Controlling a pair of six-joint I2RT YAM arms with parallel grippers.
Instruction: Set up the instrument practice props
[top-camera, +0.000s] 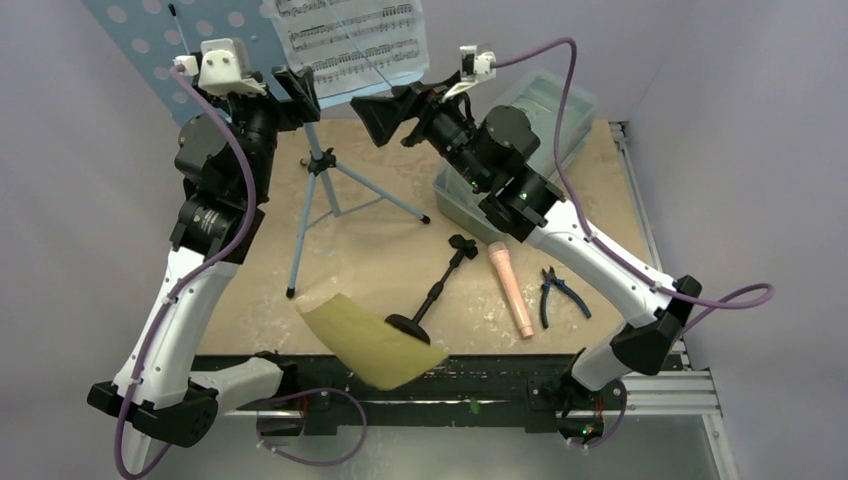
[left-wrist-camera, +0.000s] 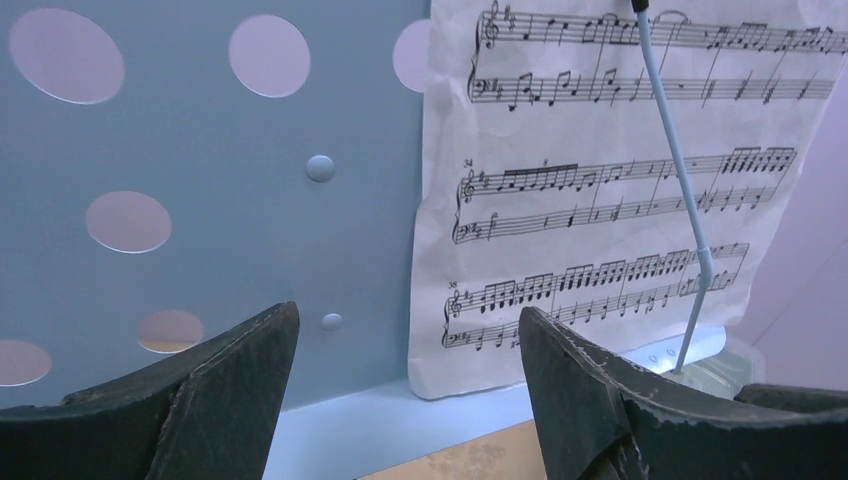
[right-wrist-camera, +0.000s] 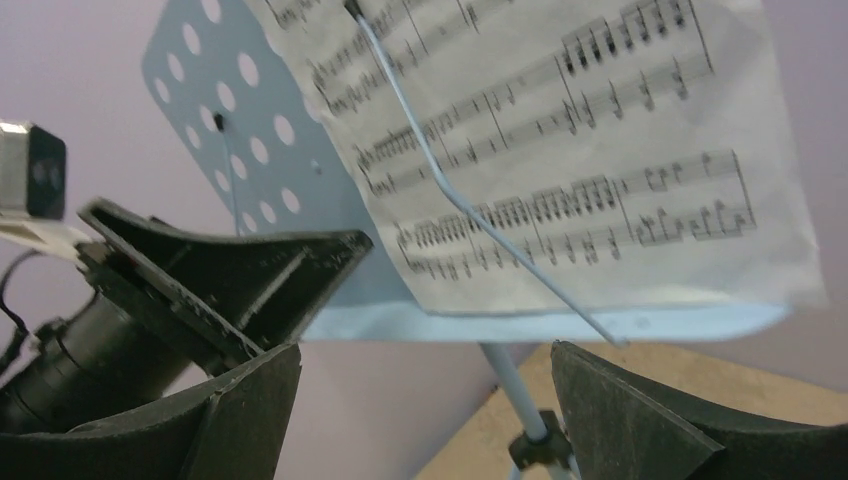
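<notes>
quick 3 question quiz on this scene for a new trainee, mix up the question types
1. True or false: the white music sheet is on the music stand.
2. Where is the toy microphone? A) on the music stand's ledge B) lying on the table between the mic stand and the pliers C) inside the clear box
3. Fill in: the yellow sheet lies at the table's ___ edge, by the arm bases.

Key: 1 true; 2 B; 3 near
</notes>
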